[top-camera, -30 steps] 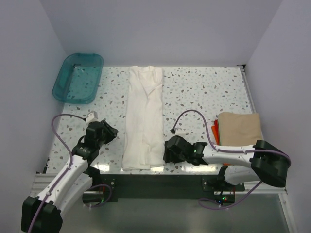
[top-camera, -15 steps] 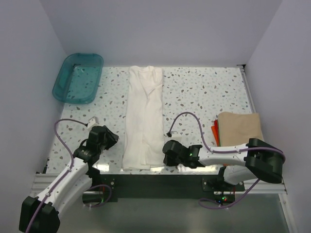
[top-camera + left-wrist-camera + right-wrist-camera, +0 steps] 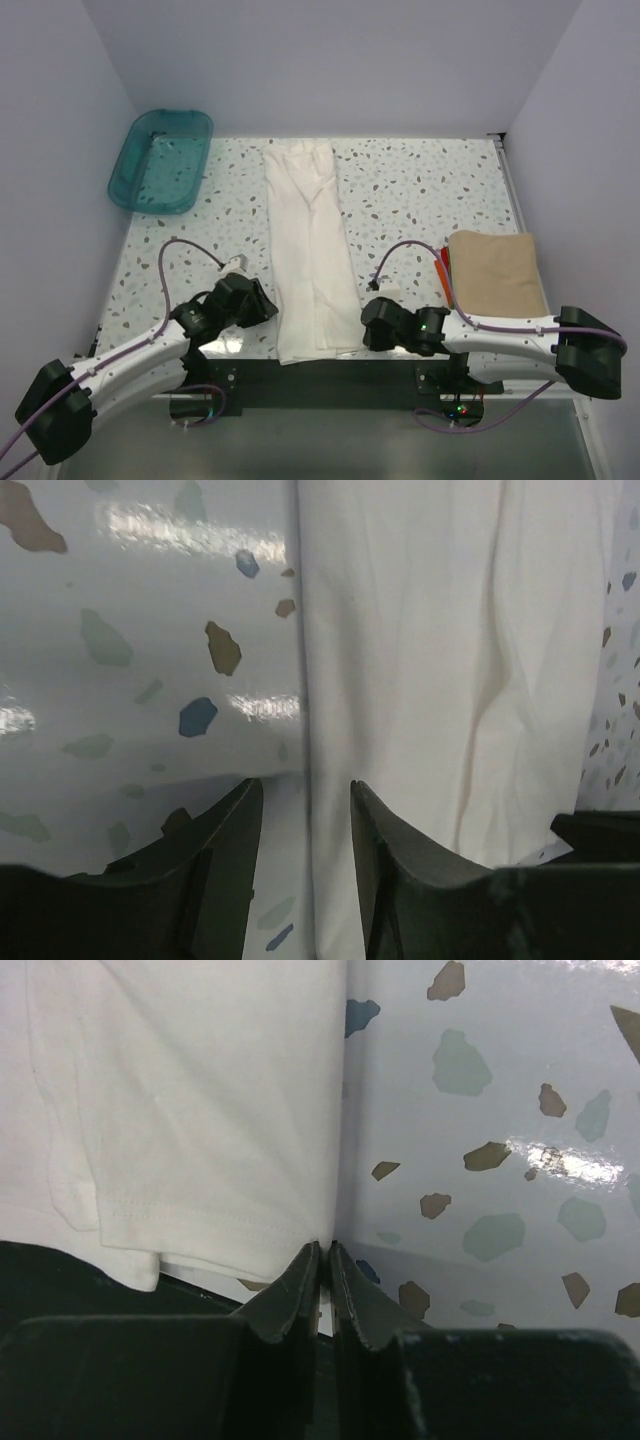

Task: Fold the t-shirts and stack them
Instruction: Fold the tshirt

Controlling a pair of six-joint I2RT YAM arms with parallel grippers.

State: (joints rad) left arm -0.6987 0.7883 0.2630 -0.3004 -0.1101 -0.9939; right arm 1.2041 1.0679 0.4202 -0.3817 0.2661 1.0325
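An off-white t-shirt (image 3: 310,250) lies folded into a long narrow strip running from the back of the table to its front edge. My left gripper (image 3: 268,308) is open at the strip's near left edge. In the left wrist view the cloth's edge (image 3: 450,680) runs between the spread fingers of the left gripper (image 3: 304,785). My right gripper (image 3: 364,325) is at the near right corner. In the right wrist view the right gripper (image 3: 325,1247) is shut on the hem corner of the shirt (image 3: 200,1110). A folded tan t-shirt (image 3: 495,270) lies at the right on an orange-red one (image 3: 441,270).
A teal plastic tub (image 3: 160,165) stands at the back left. A black rail (image 3: 320,375) runs along the table's front edge just below the shirt's hem. White walls close in the left, back and right sides.
The right gripper has closed on the shirt's near right corner. The shirt's near end has slid to the right. The left gripper has moved right, up to the shirt's left edge.
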